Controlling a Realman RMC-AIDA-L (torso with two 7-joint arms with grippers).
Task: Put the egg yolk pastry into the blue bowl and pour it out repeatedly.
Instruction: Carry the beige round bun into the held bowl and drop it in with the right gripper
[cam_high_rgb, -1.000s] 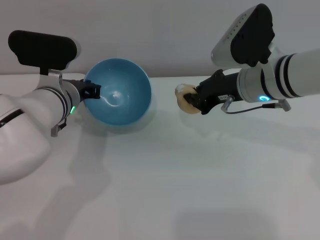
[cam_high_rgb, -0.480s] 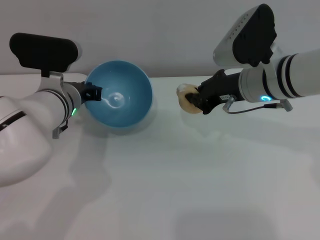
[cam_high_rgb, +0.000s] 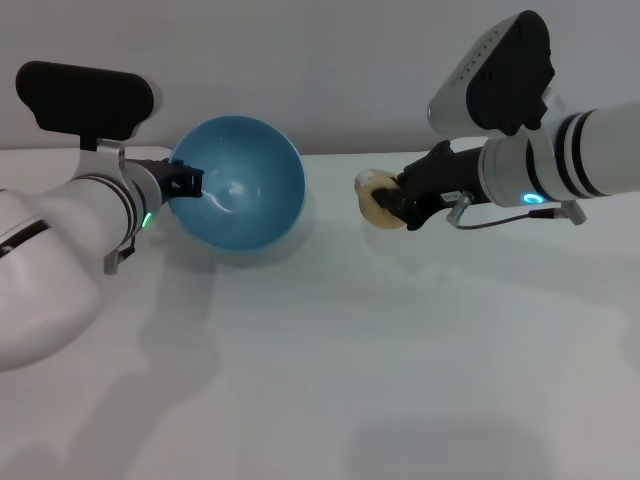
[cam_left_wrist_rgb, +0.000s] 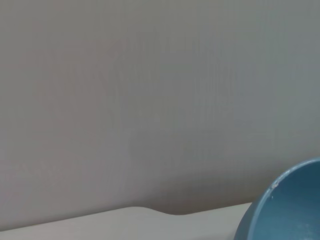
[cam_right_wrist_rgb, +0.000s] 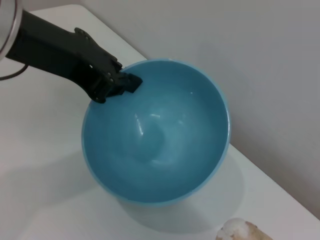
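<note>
The blue bowl (cam_high_rgb: 240, 185) is tipped up on its side at the back left of the white table, its empty inside facing the camera. My left gripper (cam_high_rgb: 187, 183) is shut on its left rim; the same grip shows in the right wrist view, where the left gripper (cam_right_wrist_rgb: 120, 82) pinches the bowl (cam_right_wrist_rgb: 160, 135). A sliver of the bowl (cam_left_wrist_rgb: 287, 210) appears in the left wrist view. To the right, held above the table, my right gripper (cam_high_rgb: 385, 203) is shut on the pale egg yolk pastry (cam_high_rgb: 375, 195), a little apart from the bowl's right rim. The pastry's top (cam_right_wrist_rgb: 242, 231) peeks in the right wrist view.
The white table (cam_high_rgb: 330, 360) stretches bare toward the front. A grey wall (cam_high_rgb: 320, 70) rises right behind the bowl and both arms.
The right gripper with the pastry has stayed still. The bowl and left gripper have barely shifted.
</note>
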